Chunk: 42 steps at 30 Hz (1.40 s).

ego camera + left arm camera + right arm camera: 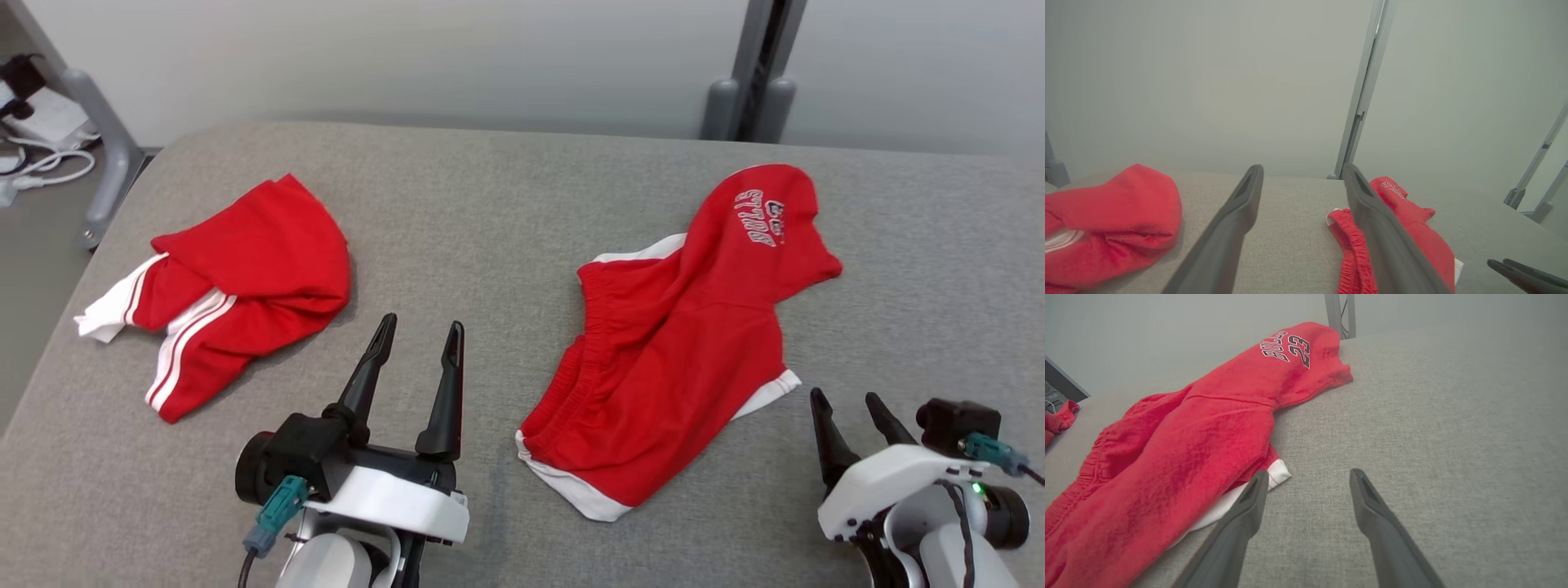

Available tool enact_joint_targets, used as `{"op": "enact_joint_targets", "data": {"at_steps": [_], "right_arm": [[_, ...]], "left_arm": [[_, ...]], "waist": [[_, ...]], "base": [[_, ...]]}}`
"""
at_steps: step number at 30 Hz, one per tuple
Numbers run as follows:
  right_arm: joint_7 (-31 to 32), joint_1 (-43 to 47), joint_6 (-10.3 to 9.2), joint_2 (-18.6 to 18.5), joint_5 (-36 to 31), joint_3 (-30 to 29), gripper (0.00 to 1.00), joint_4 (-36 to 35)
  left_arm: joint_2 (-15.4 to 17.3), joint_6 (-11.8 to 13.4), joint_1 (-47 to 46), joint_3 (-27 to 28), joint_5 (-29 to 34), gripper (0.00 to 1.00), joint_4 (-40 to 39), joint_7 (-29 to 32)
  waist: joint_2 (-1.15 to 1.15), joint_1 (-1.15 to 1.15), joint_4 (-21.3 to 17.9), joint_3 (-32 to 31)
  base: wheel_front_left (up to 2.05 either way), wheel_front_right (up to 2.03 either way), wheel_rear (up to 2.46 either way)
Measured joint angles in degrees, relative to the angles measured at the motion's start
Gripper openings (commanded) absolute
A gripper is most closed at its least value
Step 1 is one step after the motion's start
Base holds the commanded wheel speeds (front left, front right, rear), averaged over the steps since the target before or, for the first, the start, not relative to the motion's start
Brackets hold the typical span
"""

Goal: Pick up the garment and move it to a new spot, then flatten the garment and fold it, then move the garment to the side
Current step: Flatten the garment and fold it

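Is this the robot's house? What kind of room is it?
Probably a lab or test room, not a house. There's a bare grey padded table with red shorts and another red garment laid out, a plain pale wall with a metal post, and loose cables on the floor.

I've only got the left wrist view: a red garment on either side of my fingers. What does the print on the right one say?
Observer: The right wrist view reads it clearly. The print on the right garment says "BULLS 23".
Operator: I see dark fingertips at my lower right. What's the right hand doing?
Observer: The right hand is open and holds nothing. It sits just beside the garment's white hem.
Operator: And the left garment?
Observer: In the head view the left garment lies crumpled, with white stripes down its side.
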Motion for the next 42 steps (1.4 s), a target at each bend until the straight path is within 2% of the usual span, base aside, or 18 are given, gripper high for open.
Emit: {"op": "enact_joint_targets", "data": {"at_steps": [11, 17, 18, 19, 25, 30, 34, 42], "right_arm": [[2.1, -5.3, 0.0, 0.5, -1.1, -0.8, 1.0, 6.5], [1.7, -7.7, 0.01, 0.5, -1.9, -1.7, 0.98, 9.0], [1.8, -8.1, 0.01, 0.5, -2.0, -1.5, 0.39, 9.6], [1.9, -8.4, 0.0, 0.4, -2.1, -1.3, 0.02, 10.0], [1.2, -8.9, 0.02, 0.7, -1.0, -0.8, 0.0, 11.6], [0.0, -8.1, 0.01, 0.6, 0.2, -1.0, 0.0, 10.5], [0.7, -6.8, 0.01, 0.7, -0.9, -2.8, 0.0, 7.1], [7.5, -1.2, 0.01, 0.6, -3.4, -8.8, 0.0, -4.7]], "left_arm": [[0.0, 0.4, -2.1, -0.1, -1.9, 1.0, -0.8, 0.0], [0.0, 0.6, -2.9, -0.3, -1.9, 1.0, -1.0, 0.0], [0.0, 0.6, -3.0, -0.3, -1.9, 1.0, -1.0, 0.0], [0.0, 0.6, -3.0, -0.2, -1.9, 1.0, -1.0, 0.0], [0.0, 0.6, -2.9, 0.7, -1.9, 1.0, -0.8, 0.0], [0.0, 0.6, -2.0, 1.0, -1.9, 1.0, -0.6, 0.0], [0.0, 0.9, -1.4, 1.4, -2.0, 1.0, -0.7, 0.0], [0.0, 1.6, 0.4, 1.2, -3.2, 1.0, -1.1, 0.0]], "waist": [[0.0, 0.0, 3.6, 3.3], [0.0, 0.0, 4.2, 4.2], [0.0, 0.0, 4.3, 4.3], [0.0, 0.0, 4.4, 4.4], [0.0, 0.0, 4.0, 3.8], [0.0, 0.0, 2.2, 1.7], [0.0, 0.0, 0.4, -0.2], [0.0, 0.0, -3.9, -3.3]], "base": [[0.0, 0.0, 0.0], [0.0, 0.0, 0.0], [0.0, 0.0, 0.0], [0.0, 0.0, 0.0], [0.0, 0.0, 0.0], [0.0, 0.0, 0.0], [0.0, 0.0, 0.0], [0.0, 0.0, 0.0]]}}
